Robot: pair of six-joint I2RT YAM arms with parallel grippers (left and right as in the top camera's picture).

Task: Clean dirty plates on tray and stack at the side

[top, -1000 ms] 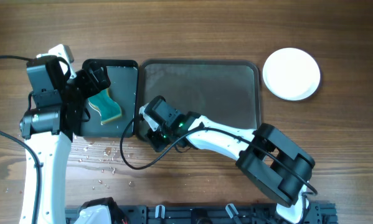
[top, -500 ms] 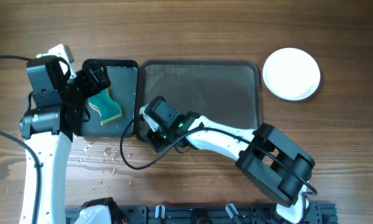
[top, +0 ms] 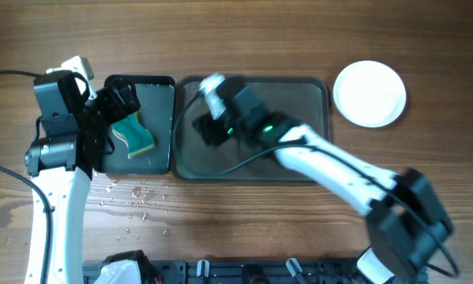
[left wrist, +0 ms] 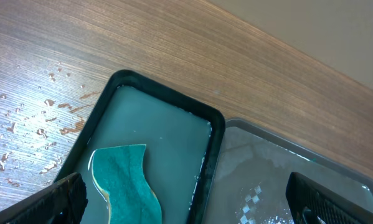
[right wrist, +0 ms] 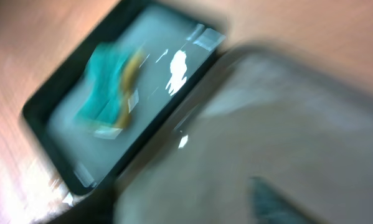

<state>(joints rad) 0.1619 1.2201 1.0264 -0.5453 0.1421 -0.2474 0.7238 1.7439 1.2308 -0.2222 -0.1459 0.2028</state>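
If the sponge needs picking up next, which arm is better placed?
Left. The left gripper hangs open over the black tray, beside the sponge; the right gripper is over the grey tray, farther off and blurred.

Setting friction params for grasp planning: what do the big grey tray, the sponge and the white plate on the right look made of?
grey tray: probably moulded plastic, going by the rounded corners and raised rim. Dark, semi-gloss, with a wet sheen.
sponge: soft foam with a yellow body and a matte teal scouring face.
white plate: smooth and uniform white. It could be ceramic or melamine, and the overhead view doesn't show which.
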